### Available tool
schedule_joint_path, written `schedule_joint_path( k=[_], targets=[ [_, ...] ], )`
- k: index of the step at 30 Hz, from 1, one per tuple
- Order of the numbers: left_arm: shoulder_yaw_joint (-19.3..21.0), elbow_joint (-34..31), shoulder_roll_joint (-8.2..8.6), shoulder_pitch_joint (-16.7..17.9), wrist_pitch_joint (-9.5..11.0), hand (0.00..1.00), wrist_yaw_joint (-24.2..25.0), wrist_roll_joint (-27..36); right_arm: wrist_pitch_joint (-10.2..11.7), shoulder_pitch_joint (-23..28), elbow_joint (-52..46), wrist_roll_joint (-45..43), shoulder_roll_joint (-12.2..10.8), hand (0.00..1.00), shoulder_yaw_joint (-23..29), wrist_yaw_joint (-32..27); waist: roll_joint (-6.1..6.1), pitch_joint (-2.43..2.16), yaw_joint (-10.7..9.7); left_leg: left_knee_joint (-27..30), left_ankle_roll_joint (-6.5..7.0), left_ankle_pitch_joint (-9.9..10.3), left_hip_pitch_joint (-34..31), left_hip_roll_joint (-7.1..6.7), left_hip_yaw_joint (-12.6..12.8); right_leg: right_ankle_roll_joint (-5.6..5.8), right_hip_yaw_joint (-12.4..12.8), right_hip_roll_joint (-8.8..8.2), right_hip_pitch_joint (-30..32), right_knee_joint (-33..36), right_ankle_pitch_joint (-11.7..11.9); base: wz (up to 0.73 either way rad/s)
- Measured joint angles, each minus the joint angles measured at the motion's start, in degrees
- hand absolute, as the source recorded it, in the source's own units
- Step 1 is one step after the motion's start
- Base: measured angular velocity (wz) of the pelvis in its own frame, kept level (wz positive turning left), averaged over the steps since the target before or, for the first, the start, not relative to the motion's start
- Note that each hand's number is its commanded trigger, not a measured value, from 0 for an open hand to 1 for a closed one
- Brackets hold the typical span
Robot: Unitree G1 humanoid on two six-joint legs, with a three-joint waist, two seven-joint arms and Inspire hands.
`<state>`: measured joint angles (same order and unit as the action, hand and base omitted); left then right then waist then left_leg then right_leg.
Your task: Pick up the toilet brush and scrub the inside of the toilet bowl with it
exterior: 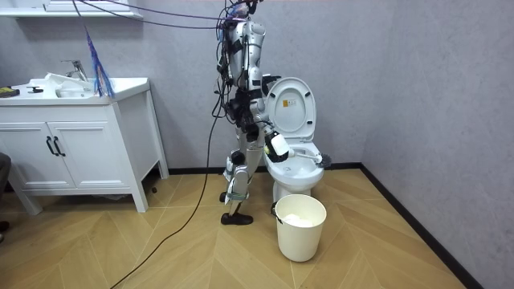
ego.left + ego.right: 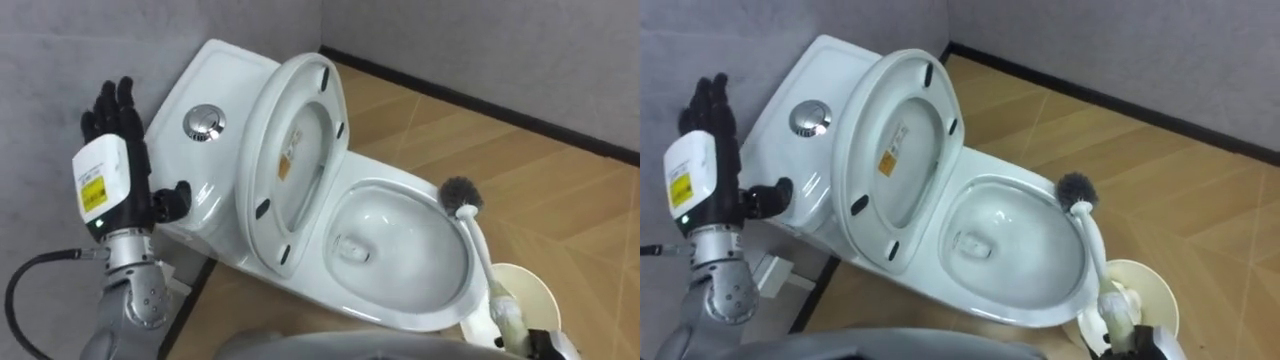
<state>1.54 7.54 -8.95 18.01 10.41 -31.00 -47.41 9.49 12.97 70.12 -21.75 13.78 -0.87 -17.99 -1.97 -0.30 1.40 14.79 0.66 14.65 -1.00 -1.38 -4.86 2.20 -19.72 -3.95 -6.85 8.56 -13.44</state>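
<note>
We see the toilet (image 2: 225,75) set against the grey wall (image 2: 60,50) in a corner, w/ the seat and lid (image 2: 295,150) tipped up against the tank and the flush button (image 2: 204,121) on the tank top. The bowl (image 2: 400,250) is open below us. The toilet brush (image 2: 478,240) lies across the bowl's right side: its grey bristle head (image 2: 461,193) rests on the far-right part of the rim, not down in the bowl, and the white handle runs back toward us to the lower right. There the right hand (image 2: 540,340) has it. As far as the bottom edge lets us see, the dark fingers are closed round the thick grip at the handle's end. The left hand (image 2: 120,115) is up at the left, beside the tank, holding nothing. Its fingers are straight, close together and pointing up, thumb stuck out toward the tank's side. We can't tell if the thumb touches the porcelain. A cream bucket (image 2: 525,290) stands on the wood floor (image 2: 520,170) just beside the bowl's front-right, under the brush handle. In the room view the robot stands upright at the toilet, on its left side as that view shows it, w/ the bucket in front of the bowl. A white vanity cabinet (image 1: 80,152) w/ a sink is well apart at the room view's left.
</note>
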Motion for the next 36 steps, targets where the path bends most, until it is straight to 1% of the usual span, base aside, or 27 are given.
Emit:
schedule_joint_path(
  k=[1, 2, 4, 6, 7, 9, 12, 13, 15, 18, 19, 21, 23, 25, 27, 29, 31, 33, 34, 36],
  targets=[
    [-1.12, 0.32, -0.23, -0.15, -0.02, 0.00, 0.02, -0.50, -0.83, 0.11, -0.94, -1.29, 0.03, 1.00, 0.02, 0.22, -0.01, 0.02, -0.03, -0.11, 0.00, 0.00, 0.31, 0.07, 0.23, 0.00, 0.45, 0.04, -0.08, 0.00, 0.00, -0.15],
    [-1.72, 0.57, -0.37, -0.06, -0.07, 0.00, 0.04, -0.63, -0.95, 0.11, -1.29, -1.93, 0.03, 1.00, 0.12, 0.35, 0.01, 0.02, -0.03, -0.12, 0.00, 0.00, 0.47, 0.11, 0.42, 0.00, 0.82, 0.05, -0.07, 0.00, 0.00, -0.17],
    [-4.18, 2.55, -1.35, 0.33, -0.28, 0.00, 0.27, -0.66, -1.88, -0.13, -2.82, -6.67, 0.24, 1.00, 0.61, 0.44, -0.22, 0.14, 0.16, -0.09, 0.00, 0.00, 0.69, 0.31, 1.65, 0.00, 1.78, 0.12, 0.10, 0.00, 0.00, -0.20],
    [-4.72, 4.45, -1.42, 0.42, -0.42, 0.00, 0.37, -0.63, -2.48, -0.82, -4.13, -10.21, 0.52, 1.00, 0.59, 0.49, -0.32, 0.20, 0.37, -0.12, 0.00, 0.01, 0.43, 0.53, 2.17, -0.03, 2.35, 0.22, 0.76, 0.06, 0.02, -0.22],
    [-4.97, 4.90, -1.51, 0.60, -0.44, 0.00, 0.37, -0.60, -2.80, -1.27, -4.81, -12.40, 0.98, 1.00, 0.39, 0.63, -0.38, 0.25, 0.51, -0.14, 0.00, 0.00, 0.27, 0.66, 2.70, -0.15, 2.49, 0.27, 1.01, 0.08, 0.09, -0.15],
    [-5.44, 5.69, -1.71, 0.62, -0.46, 0.00, 0.68, -0.57, -3.24, -1.59, -5.39, -14.72, 1.95, 1.00, -0.15, 0.92, -0.40, 0.26, 0.51, -0.17, -0.01, 0.00, 0.22, 0.65, 2.91, -0.15, 2.50, 0.26, 1.09, 0.08, 0.09, -0.02],
    [-7.23, 7.49, -3.62, 0.63, -0.39, 0.00, 2.21, 1.06, -4.52, -1.54, -7.54, -18.30, 2.80, 1.00, -1.33, 1.48, -0.86, 0.33, 0.82, -0.23, -0.01, 0.00, 0.32, 0.65, 2.94, -0.16, 2.64, 0.25, 1.13, 0.20, 0.09, 0.00],
    [-7.62, 8.44, -3.84, 0.73, -0.39, 0.00, 3.23, 1.90, -4.73, -1.43, -8.49, -19.39, 3.03, 1.00, -1.91, 1.64, -1.04, 0.34, 0.80, -0.23, -0.01, 0.00, 0.29, 0.64, 2.97, -0.17, 2.63, 0.22, 1.18, 0.22, 0.10, 0.00],
    [-8.61, 9.88, -3.94, 0.46, -0.48, 0.00, 4.74, 1.96, -5.44, -0.50, -10.60, -21.47, 3.47, 1.00, -3.32, 1.99, -1.28, 0.33, 0.80, -0.19, -0.01, 0.00, 0.22, 0.65, 3.06, -0.25, 2.59, 0.20, 1.22, 0.24, 0.15, 0.00],
    [-8.72, 11.72, -3.97, -0.17, -0.37, 0.00, 5.83, 1.89, -6.39, 0.74, -12.65, -28.55, 3.45, 1.00, -6.41, 4.38, -1.60, 0.22, 0.99, -0.06, -0.01, 0.00, 0.04, 0.71, 3.11, -0.35, 2.63, 0.25, 1.33, 0.27, 0.21, 0.00],
    [-8.75, 11.90, -3.97, -0.68, -0.20, 0.00, 6.42, 1.86, -7.10, 1.84, -14.57, -31.75, 3.44, 1.00, -7.35, 5.35, -1.54, 0.20, 1.71, -0.05, 0.00, 0.00, 0.03, 0.71, 3.27, -0.36, 2.82, 0.24, 1.41, 0.27, 0.22, -0.06],
    [-8.78, 11.92, -3.97, -0.53, -0.04, 0.00, 7.01, 1.87, -7.66, 4.27, -17.64, -36.04, 3.44, 1.00, -8.12, 6.55, -1.45, 0.13, 2.30, -0.04, 0.00, 0.00, -0.08, 0.71, 3.44, -0.37, 3.17, 0.23, 1.64, 0.39, 0.22, -0.07],
    [-8.70, 11.92, -3.97, -0.67, -0.01, 0.00, 7.00, 1.88, -7.65, 6.29, -20.64, -39.62, 3.54, 1.00, -9.19, 6.95, -1.40, 0.11, 2.54, 0.03, 0.00, 0.00, -0.45, 0.90, 3.94, -0.37, 3.60, 0.27, 2.14, 0.96, 0.22, -0.13],
    [-8.67, 11.94, -3.97, -0.66, 0.13, 0.00, 6.91, 1.93, -7.71, 9.03, -26.48, -42.84, 3.67, 1.00, -9.22, 7.15, -1.39, 0.15, 3.10, 0.03, 0.00, 0.00, -0.55, 1.04, 4.65, -0.38, 4.60, 0.30, 2.96, 1.51, 0.22, -0.21],
    [-8.59, 12.13, -3.97, -0.78, 0.52, 0.00, 6.91, 1.93, -7.83, 10.34, -30.08, -45.06, 3.91, 1.00, -9.22, 7.50, -1.47, 0.19, 3.43, 0.03, 0.00, 0.00, -0.54, 1.05, 4.93, -0.37, 5.27, 0.24, 3.23, 2.05, 0.22, -0.11],
    [-8.60, 12.66, -3.99, -0.95, 1.08, 0.00, 6.94, 1.95, -7.97, 10.54, -31.34, -46.02, 3.98, 1.00, -9.22, 7.73, -1.80, 0.09, 3.60, 0.07, 0.00, 0.00, -0.65, 1.06, 5.23, -0.37, 5.44, 0.19, 3.90, 2.34, 0.22, -0.07],
    [-8.49, 12.60, -4.17, -1.06, 1.38, 0.00, 7.13, 1.89, -8.25, 11.36, -33.35, -46.03, 4.36, 1.00, -9.26, 7.85, -2.42, 0.00, 3.64, 0.15, 0.14, -0.07, -1.30, 1.07, 5.57, -0.38, 5.64, 0.15, 4.29, 2.40, 0.22, -0.05],
    [-8.52, 12.58, -4.73, -1.48, 1.62, 0.00, 7.02, 1.85, -8.26, 12.00, -34.25, -46.02, 4.87, 1.00, -9.66, 7.82, -2.88, 0.00, 3.68, 0.15, 0.15, -0.09, -1.39, 1.12, 5.74, -0.38, 6.13, 0.18, 4.86, 2.76, 0.22, -0.06],
    [-8.48, 12.61, -5.08, -1.52, 1.68, 0.00, 6.90, 1.87, -8.30, 12.19, -34.39, -46.01, 5.06, 1.00, -9.69, 7.82, -3.14, 0.07, 3.79, 0.19, 0.15, -0.09, -1.42, 1.21, 5.97, -0.38, 6.34, 0.22, 4.86, 3.18, 0.22, -0.08],
    [-8.43, 12.77, -5.48, -1.80, 1.75, 0.00, 6.90, 1.88, -8.31, 12.31, -34.18, -45.79, 5.12, 1.00, -9.66, 7.98, -3.63, 0.10, 3.77, 0.32, 0.15, -0.09, -1.48, 1.20, 5.97, -0.38, 6.25, 0.21, 4.84, 3.20, 0.22, -0.02]
  ],
)
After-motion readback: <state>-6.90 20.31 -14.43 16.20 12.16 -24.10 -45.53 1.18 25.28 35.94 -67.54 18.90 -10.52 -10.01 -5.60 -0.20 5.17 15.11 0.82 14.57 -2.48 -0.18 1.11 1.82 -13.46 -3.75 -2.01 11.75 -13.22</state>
